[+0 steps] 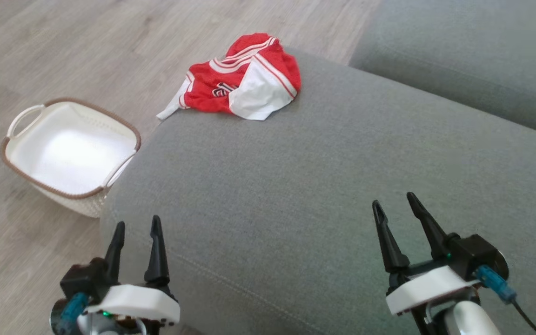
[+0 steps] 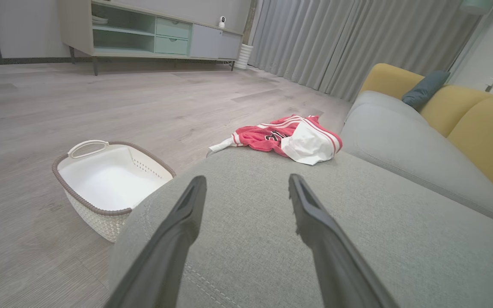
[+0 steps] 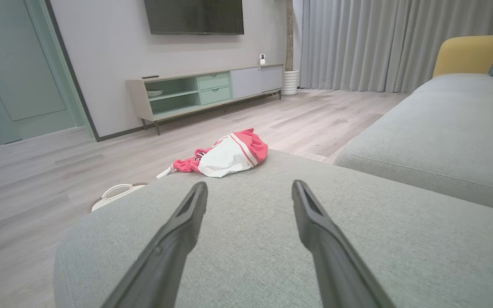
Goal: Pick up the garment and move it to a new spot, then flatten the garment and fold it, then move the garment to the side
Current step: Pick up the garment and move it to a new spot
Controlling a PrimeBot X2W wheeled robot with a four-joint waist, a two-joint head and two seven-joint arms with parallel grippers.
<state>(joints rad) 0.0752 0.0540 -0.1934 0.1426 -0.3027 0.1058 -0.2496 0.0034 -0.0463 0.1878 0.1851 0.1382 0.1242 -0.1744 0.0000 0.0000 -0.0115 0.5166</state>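
1. The garment (image 1: 242, 77), a red and white jersey, lies crumpled at the far edge of the grey sofa cushion (image 1: 324, 186), toward its left corner and well apart from both grippers. A white strip of it trails over the cushion's edge.
2. The folds hide its shape, so I cannot tell which side faces up or where the neck and armholes lie. Black lettering shows on the red cloth, but it is partly tucked under and too small to read.
3. The left gripper (image 1: 138, 221) sits at the near left edge of the cushion, its fingers spread apart with nothing between them. Its body is cut off by the bottom of the head view.
4. The right gripper (image 1: 393, 199) stands at the near right over the cushion, also spread wide and gripping nothing. Whether its fingertips touch the fabric cannot be told.
5. A white basket (image 1: 70, 156) with a brown rim stands on the wooden floor (image 1: 40, 46) just beside the cushion's left side. Its near right corner is hidden behind the cushion.
6. A second grey cushion (image 1: 458, 56) runs off the upper right of the head view.
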